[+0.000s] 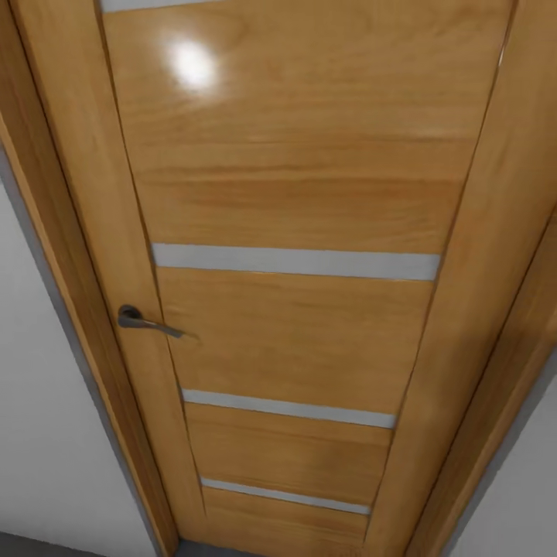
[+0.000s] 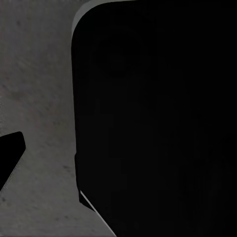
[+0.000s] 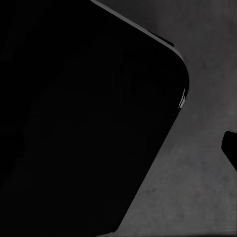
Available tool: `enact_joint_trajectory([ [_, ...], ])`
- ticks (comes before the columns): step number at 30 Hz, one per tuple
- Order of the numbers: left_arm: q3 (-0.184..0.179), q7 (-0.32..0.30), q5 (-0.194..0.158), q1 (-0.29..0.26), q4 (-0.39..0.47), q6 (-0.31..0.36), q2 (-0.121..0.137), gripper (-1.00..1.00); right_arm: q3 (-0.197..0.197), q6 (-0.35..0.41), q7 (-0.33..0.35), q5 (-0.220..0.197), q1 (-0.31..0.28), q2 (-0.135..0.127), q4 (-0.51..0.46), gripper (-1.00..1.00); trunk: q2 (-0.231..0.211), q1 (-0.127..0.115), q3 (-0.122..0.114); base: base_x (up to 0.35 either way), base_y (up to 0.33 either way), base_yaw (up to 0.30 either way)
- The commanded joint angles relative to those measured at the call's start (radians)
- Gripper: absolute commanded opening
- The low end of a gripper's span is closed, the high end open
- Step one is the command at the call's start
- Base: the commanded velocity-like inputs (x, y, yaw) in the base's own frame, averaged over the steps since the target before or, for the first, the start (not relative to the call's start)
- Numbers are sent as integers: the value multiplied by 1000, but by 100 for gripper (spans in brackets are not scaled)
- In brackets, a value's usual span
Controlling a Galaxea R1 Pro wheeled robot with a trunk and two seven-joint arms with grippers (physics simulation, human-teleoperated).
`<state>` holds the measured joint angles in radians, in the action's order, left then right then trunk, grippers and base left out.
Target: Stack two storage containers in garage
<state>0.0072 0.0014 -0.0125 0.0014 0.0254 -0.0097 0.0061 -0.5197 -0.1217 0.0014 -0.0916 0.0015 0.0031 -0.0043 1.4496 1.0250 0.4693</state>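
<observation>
The robot's head is looking at a wooden door [image 1: 294,309] that is standing very close in front. The door is shut, as far as one can tell. It has pale glass strips [image 1: 294,263] running across it and a grey lever handle [image 1: 147,319] on its left side. White wall [image 1: 46,433] is showing on both sides of the door frame [image 1: 70,255].

Both wrist cameras are looking down at dark grey speckled concrete floor [image 2: 39,89]. A big black shape [image 2: 158,123] is blocking most of each view; it may be part of the robot's own body. A small dark tip [image 2: 11,150] is poking in at an edge, perhaps a finger, so I cannot tell if either hand is wide, narrow, or holding something.

I cannot say where the two orange-red bins are from here.

What could go wrong: the robot is sitting so near the door that rolling forward could bump it. Reaching for the handle could miss, because the arms are hanging low.
</observation>
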Motion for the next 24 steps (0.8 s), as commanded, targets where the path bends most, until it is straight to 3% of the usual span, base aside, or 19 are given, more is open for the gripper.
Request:
enact_joint_trajectory([
  [1,0,0,-1,0,1,-1,0,100,-8,-3,0,-10,0,0,0,100,0,0,1,0,0,-242],
  [11,0,0,-1,0,1,-1,0,100,-8,-3,0,-10,0,0,0,100,0,0,1,0,0,-228],
  [17,0,0,-1,0,1,-1,0,100,-8,-3,0,-10,0,0,0,100,0,0,1,32,18,-50],
  [24,0,-4,-1,0,1,-1,0,100,-8,-3,0,-10,0,1,0,100,0,0,1,200,170,-6],
])
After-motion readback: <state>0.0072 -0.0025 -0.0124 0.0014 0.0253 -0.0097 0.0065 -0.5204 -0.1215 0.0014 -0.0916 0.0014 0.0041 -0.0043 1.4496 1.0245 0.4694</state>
